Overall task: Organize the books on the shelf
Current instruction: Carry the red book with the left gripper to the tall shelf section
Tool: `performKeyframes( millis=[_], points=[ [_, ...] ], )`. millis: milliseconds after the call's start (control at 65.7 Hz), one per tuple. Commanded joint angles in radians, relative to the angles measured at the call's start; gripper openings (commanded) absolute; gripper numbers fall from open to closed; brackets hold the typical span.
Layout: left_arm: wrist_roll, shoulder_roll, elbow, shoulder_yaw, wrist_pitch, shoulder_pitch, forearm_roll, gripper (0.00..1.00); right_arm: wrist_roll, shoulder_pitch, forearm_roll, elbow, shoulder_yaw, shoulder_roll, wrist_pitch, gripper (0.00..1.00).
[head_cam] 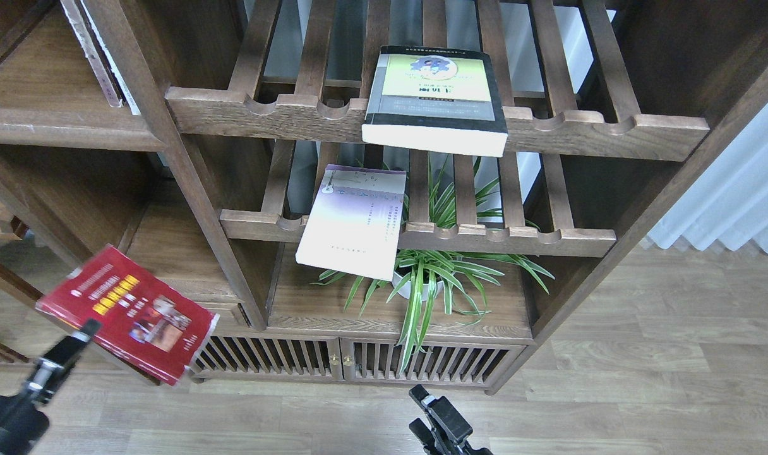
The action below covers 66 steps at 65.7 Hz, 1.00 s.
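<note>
The red book (128, 313) with a yellow title hangs tilted in the air at lower left, in front of the bookcase. My left gripper (74, 344) is shut on its lower left edge. The thick yellow-green and grey book (434, 95) lies on the upper slatted rack and overhangs its front rail. The thin pale lavender-white book (355, 221) lies on the lower slatted rack, jutting out over its rail. The solid dark-brown shelf (55, 123) is at upper left. My right gripper (422, 411) is low at bottom centre, open and empty.
Two thin pale volumes (100, 57) lean on the upper left shelf. A spider plant (425, 284) in a white pot stands under the lavender book. A bookcase upright (188, 189) divides left bay from racks. Slatted cabinet doors (340, 360) sit below, above the wooden floor.
</note>
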Motion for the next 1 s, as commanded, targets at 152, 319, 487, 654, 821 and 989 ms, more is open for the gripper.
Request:
performKeyframes(
  millis=[152,319,487,654,821,989],
  points=[
    [0.018,0.049,-0.06,-0.23,0.0,0.023,0.0,0.07,0.001,-0.005,0.0,-0.026,-0.003,0.0,0.0,0.99],
    [0.066,0.118,-0.07,-0.376,0.0,0.022,0.0,0.07,0.001,-0.012,0.0,-0.037,-0.003,0.0,0.0,0.99],
    [0.078,0.197,-0.067,-0.455,0.0,0.011,0.001,0.07,0.001,-0.014,0.0,-0.041,-0.003,0.0,0.0,0.99],
    [0.106,0.269,-0.043,-0.474,0.0,-0.081,0.009,0.07,0.001,-0.018,0.0,-0.041,-0.003,0.0,0.0,0.99],
    [0.192,0.29,-0.035,-0.462,0.0,-0.196,0.021,0.07,0.001,-0.022,0.0,-0.043,-0.003,0.0,0.0,0.99],
    [0.248,0.292,-0.035,-0.414,0.0,-0.348,0.064,0.07,0.001,-0.026,0.0,-0.043,-0.005,0.0,0.0,1.0]
  ],
)
